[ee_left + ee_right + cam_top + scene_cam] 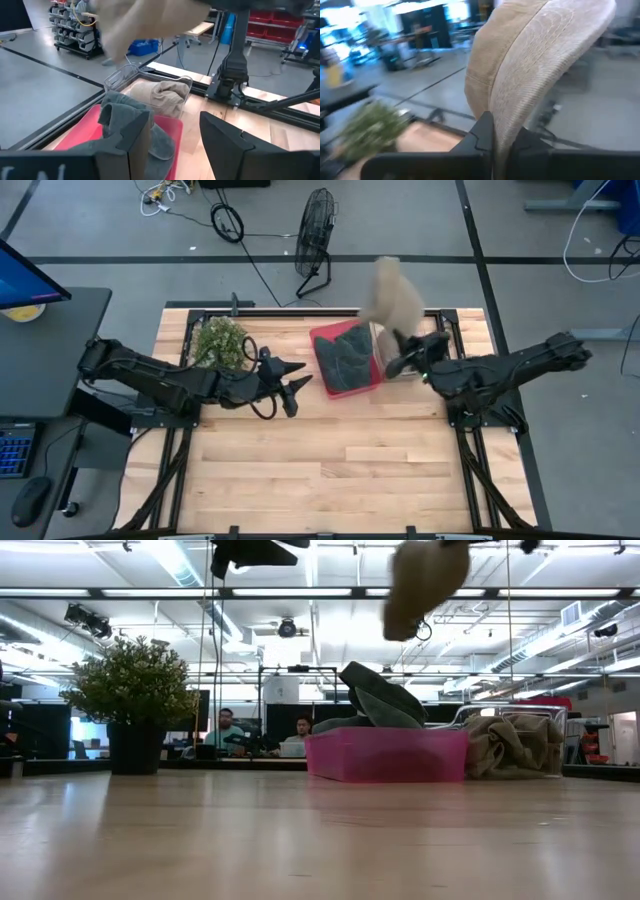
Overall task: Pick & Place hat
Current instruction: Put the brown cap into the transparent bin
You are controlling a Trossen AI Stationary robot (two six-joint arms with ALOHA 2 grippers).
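Front half of table (330, 480) open; plant (220, 340), pink bin (345, 358), clear bin (385, 350) crowd back edge.

We see the right arm reaching in from the counter's right edge toward its far side, raised, its gripper (408, 352) clamped tight, fingers (485, 131) pinched on the tan hat (535, 65) that hangs up from them. Our left arm stretches from the left edge toward the middle, its gripper (292, 385) raised, fingers (227, 145) spread apart and holding nothing.
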